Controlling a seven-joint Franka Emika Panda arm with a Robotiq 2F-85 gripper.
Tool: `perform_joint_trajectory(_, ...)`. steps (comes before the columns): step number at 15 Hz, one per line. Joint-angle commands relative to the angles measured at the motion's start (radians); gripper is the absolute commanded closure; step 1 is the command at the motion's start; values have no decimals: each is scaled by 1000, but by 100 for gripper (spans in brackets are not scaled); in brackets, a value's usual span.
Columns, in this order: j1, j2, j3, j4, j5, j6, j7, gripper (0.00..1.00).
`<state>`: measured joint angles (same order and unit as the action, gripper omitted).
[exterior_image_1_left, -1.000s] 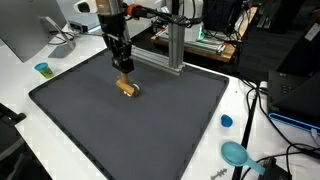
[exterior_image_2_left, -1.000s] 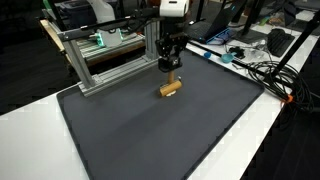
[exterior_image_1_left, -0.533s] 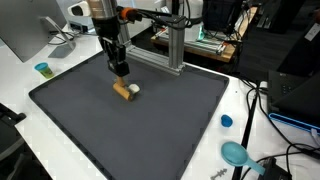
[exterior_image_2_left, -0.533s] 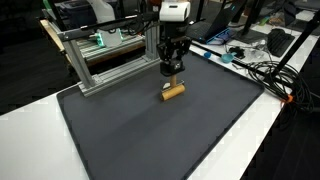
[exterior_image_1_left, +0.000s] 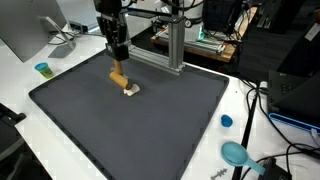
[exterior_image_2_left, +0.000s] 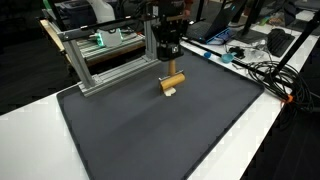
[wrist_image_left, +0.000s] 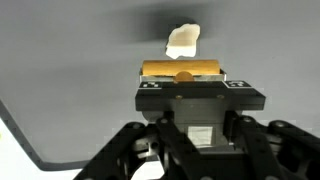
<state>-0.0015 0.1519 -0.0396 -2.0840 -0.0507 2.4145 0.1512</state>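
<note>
Jaws are pinching the wooden roller by its handle, as far as the wrist view is showing me; the fingertips are hiding it from the front. I am looking at a white table (exterior_image_2_left: 30, 130) that is carrying a black mat (exterior_image_1_left: 150, 130) over nearly all of its top. A metal frame (exterior_image_1_left: 175, 45) is standing along one edge of the table, and the gripper (exterior_image_2_left: 168, 63) is hanging just in front of it, nearer that edge than the mat's middle. The roller seems to be riding well clear of the mat, and a small white scrap (wrist_image_left: 182, 40) is lying on the mat below it, apart from it. To my eye the arm is doing the carrying part of the work. Any move from here is calling for a firm pinch and a level wrist, since the roller is sitting crosswise in the grip, well over the scrap.
</note>
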Motion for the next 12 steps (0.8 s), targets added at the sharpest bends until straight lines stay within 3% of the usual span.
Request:
perform_joint_trajectory(1, 8, 14, 3, -13, -24, 8, 18, 78)
perform_joint_trajectory(12, 27, 117, -6, 43, -68, -109, 32, 78)
